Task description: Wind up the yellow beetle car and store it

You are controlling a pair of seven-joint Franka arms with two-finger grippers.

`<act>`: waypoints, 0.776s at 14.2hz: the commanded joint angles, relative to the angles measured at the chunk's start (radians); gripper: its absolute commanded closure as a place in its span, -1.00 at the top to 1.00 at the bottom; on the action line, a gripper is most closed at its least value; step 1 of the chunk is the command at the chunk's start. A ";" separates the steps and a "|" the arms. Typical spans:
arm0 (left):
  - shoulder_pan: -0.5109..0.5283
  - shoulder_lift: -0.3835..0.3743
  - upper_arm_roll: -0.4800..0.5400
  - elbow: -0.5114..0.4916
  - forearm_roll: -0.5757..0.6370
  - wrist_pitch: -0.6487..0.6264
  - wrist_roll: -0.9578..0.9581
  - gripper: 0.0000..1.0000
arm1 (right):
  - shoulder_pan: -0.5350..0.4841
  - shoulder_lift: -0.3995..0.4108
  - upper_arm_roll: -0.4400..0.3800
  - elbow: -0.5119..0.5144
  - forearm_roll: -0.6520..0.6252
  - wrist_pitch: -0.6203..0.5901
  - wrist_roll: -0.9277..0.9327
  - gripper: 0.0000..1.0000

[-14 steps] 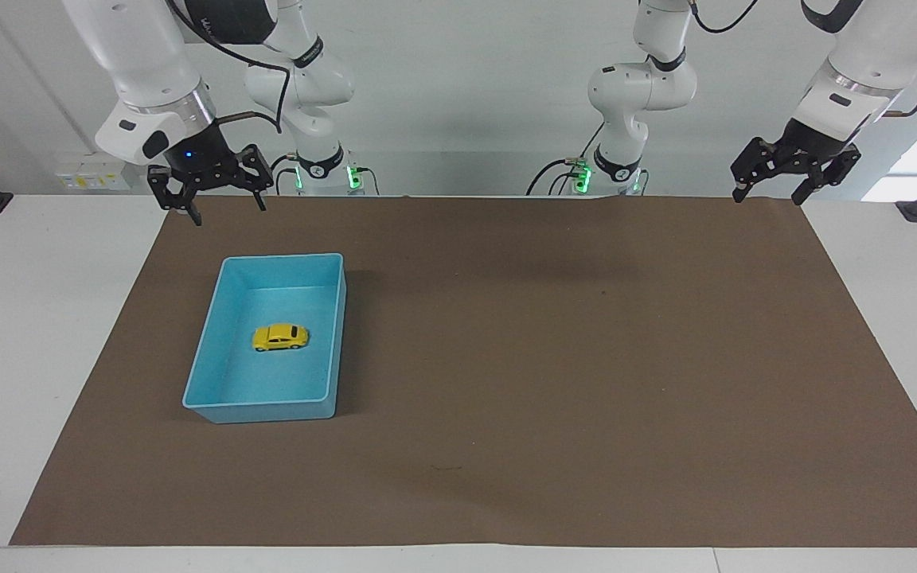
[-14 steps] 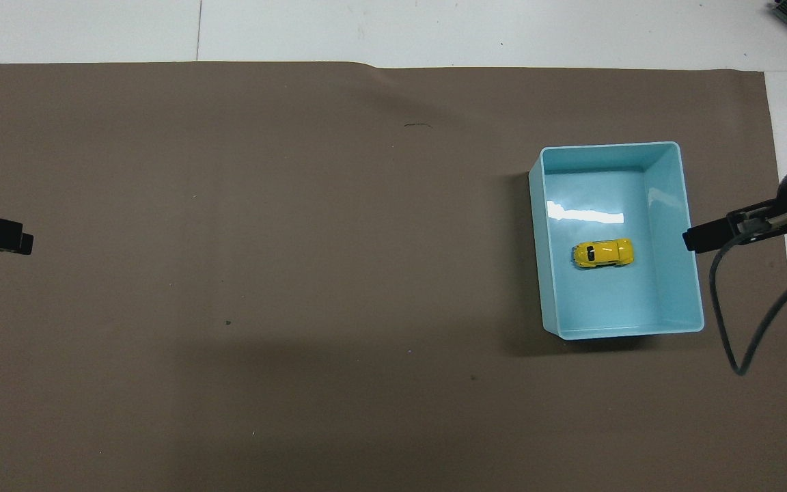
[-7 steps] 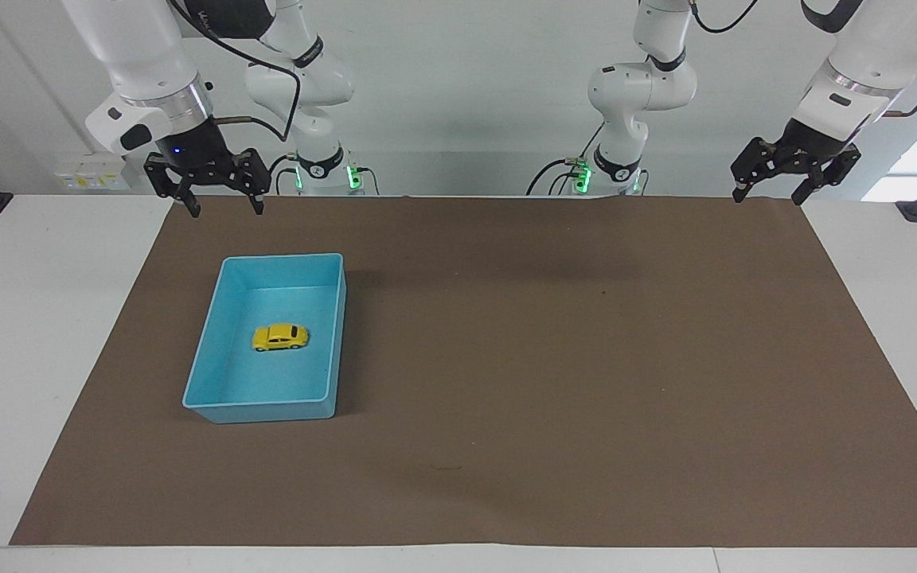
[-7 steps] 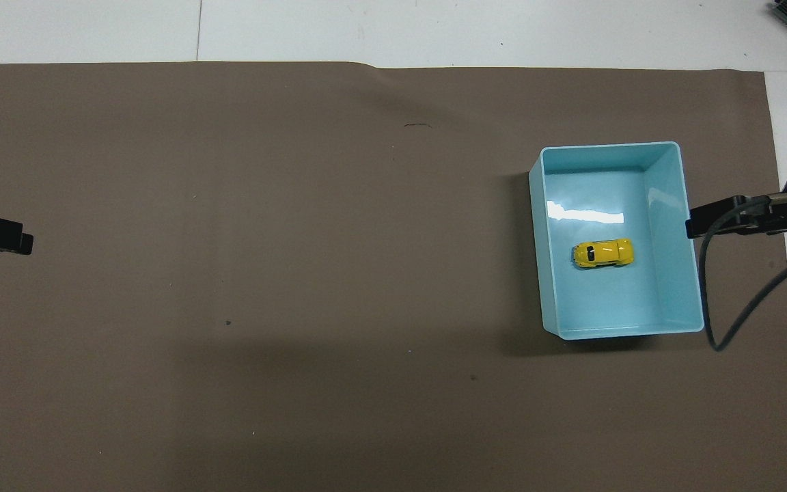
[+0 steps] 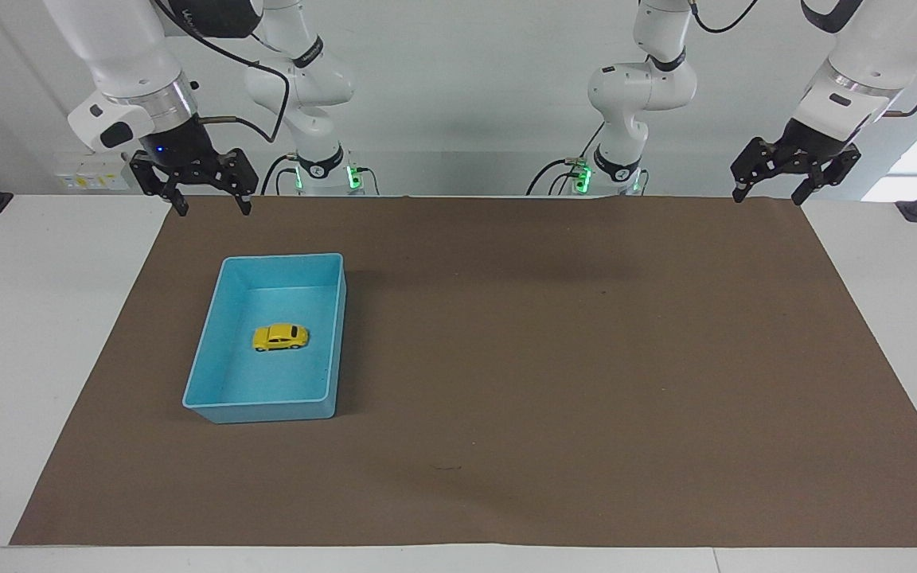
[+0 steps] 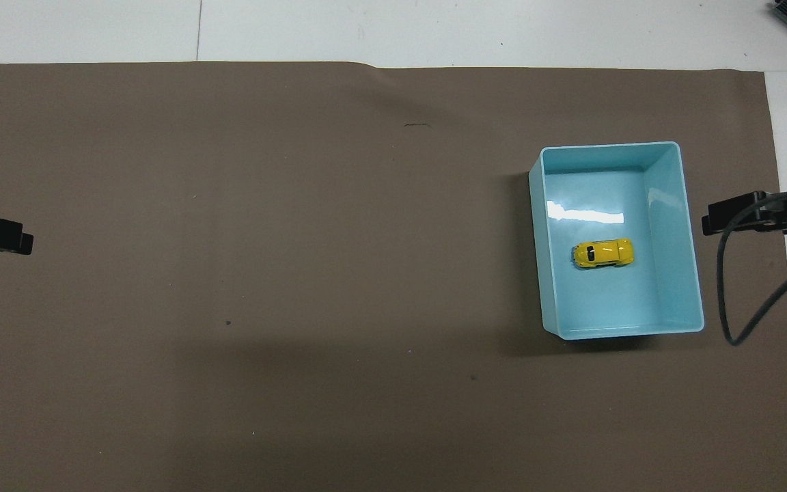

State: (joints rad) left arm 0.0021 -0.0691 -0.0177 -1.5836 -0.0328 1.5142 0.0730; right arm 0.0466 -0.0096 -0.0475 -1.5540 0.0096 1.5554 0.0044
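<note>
Facing view: the yellow beetle car is seen stored in the blue tray; both the right gripper and the left gripper are held wide open, empty, so no further move seems called for.

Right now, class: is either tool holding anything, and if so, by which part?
Nothing is held. Both tools, left and right, are open and up in the air; the car lies loose in the tray.

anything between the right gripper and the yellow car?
Nothing visible. The yellow beetle car sits alone on the floor of the blue tray, top uncovered. The right gripper, open, hangs above the brown mat at the robots' edge; only the tray's wall rings the car, and from above it blocks nothing. The left gripper waits, open.
</note>
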 commanded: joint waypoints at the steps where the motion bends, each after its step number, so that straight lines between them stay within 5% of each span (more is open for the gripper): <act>1: 0.006 -0.018 -0.002 -0.012 0.002 -0.012 0.001 1.00 | 0.006 -0.001 0.000 0.005 0.012 -0.003 0.011 1.00; 11: 0.006 -0.020 -0.002 -0.012 0.001 -0.012 0.001 1.00 | 0.007 0.000 0.000 0.005 0.013 0.005 0.019 1.00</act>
State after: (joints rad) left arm 0.0021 -0.0691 -0.0177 -1.5836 -0.0328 1.5142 0.0730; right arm 0.0512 -0.0096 -0.0473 -1.5537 0.0097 1.5554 0.0044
